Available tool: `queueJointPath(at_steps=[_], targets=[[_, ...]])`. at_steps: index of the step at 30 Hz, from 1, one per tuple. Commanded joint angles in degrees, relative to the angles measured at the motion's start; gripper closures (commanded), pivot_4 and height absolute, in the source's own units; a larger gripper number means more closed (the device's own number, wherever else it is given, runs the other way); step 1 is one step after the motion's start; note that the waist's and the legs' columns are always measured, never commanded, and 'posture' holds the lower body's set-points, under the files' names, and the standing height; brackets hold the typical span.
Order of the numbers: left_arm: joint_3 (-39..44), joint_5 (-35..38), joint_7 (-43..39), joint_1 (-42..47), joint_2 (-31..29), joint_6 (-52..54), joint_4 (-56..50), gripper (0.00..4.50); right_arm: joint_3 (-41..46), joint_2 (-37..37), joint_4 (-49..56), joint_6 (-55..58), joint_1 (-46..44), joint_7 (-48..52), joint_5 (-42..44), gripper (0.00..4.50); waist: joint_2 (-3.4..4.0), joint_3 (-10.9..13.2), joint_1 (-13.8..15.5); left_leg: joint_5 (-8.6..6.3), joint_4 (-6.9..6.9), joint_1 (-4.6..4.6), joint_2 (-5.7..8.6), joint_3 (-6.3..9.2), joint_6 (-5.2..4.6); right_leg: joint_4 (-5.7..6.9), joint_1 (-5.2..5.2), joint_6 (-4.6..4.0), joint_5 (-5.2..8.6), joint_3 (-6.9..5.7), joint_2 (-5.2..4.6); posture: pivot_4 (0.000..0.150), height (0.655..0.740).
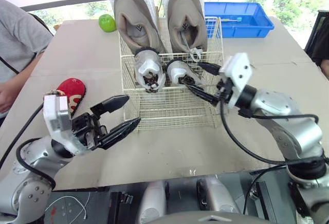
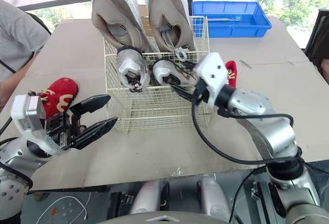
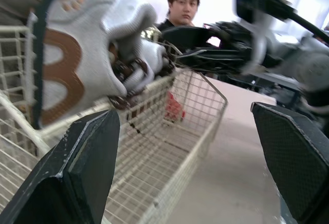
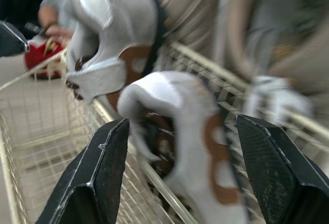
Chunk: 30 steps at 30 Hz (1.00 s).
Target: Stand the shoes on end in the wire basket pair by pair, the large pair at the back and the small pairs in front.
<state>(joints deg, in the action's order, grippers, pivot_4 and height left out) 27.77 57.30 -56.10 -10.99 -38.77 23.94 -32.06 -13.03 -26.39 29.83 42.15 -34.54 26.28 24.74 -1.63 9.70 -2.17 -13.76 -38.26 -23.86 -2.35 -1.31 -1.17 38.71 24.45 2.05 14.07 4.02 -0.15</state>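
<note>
Seating 2nd small white shoe (image 1: 177,72) at wire basket (image 1: 169,116) front, before 2 large shoes (image 1: 136,16), right hand (image 1: 194,76) spread either side of it, left hand (image 1: 132,110) spread, empty; likely next: red shoe (image 1: 72,91) on worktop (image 1: 257,64).

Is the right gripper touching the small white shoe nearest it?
Cannot tell. In the right wrist view the small white shoe sits between the open fingers of the right gripper, but neither contact nor gap shows plainly.

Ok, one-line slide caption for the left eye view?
Right tool open at a small white shoe in the wire basket, large beige pair behind; left tool open near a red shoe.
</note>
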Motion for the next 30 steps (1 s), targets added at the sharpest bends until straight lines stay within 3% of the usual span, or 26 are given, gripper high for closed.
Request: queueJointPath(at_steps=[1, 3, 8, 22, 30], targets=[[0.7, -0.4, -1.1, -0.2, -0.7, -1.5, -2.2, 0.06, -2.0, -0.9, -1.8, 1.9, -3.2, 0.0, -3.7, 1.63, 0.0, 0.0, 0.1, 0.0, 0.0, -0.04, 0.01, -0.01, 0.0, 0.0, 0.03, 0.0, 0.0, 0.01, -0.02, 0.15, 0.74], [0.9, -0.4, -1.1, -0.4, -0.6, -1.8, -2.4, 0.06, -2.3, -0.7, -2.7, 2.5, -4.2, -0.7, -5.1, 2.16, -0.02, 0.0, -0.1, 0.0, 0.0, -0.03, 0.01, -0.04, 0.0, -0.02, 0.02, 0.01, 0.0, 0.03, -0.04, 0.15, 0.74], [1.1, -0.4, -0.9, -1.2, -0.1, -2.2, -3.1, 0.06, -0.4, 0.7, -1.2, 5.0, -4.9, -2.2, -5.9, 4.45, -0.03, 0.0, -0.1, 0.0, -0.02, 0.0, -0.01, -0.03, 0.0, 0.01, 0.01, 0.01, 0.0, 0.03, -0.04, 0.15, 0.74], [-2.1, -1.9, -4.4, 1.2, 1.0, -3.5, 1.9, 0.06, 20.1, 12.5, 13.7, 16.8, 5.4, -14.1, 7.4, 4.45, 0.01, 0.0, -0.2, 0.0, 0.07, -0.08, -0.01, 0.0, 0.0, -0.05, 0.06, 0.03, -0.01, 0.01, -0.02, 0.15, 0.74], [-3.6, -3.4, -7.8, 2.4, 1.5, -5.0, 5.3, 0.06, 18.9, 15.5, 13.9, 18.9, 12.7, -20.2, 5.7, 4.45, 0.0, 0.0, -0.2, 0.0, 0.13, -0.09, 0.0, -0.02, 0.0, -0.16, 0.05, 0.03, 0.0, 0.02, -0.03, 0.15, 0.74]])
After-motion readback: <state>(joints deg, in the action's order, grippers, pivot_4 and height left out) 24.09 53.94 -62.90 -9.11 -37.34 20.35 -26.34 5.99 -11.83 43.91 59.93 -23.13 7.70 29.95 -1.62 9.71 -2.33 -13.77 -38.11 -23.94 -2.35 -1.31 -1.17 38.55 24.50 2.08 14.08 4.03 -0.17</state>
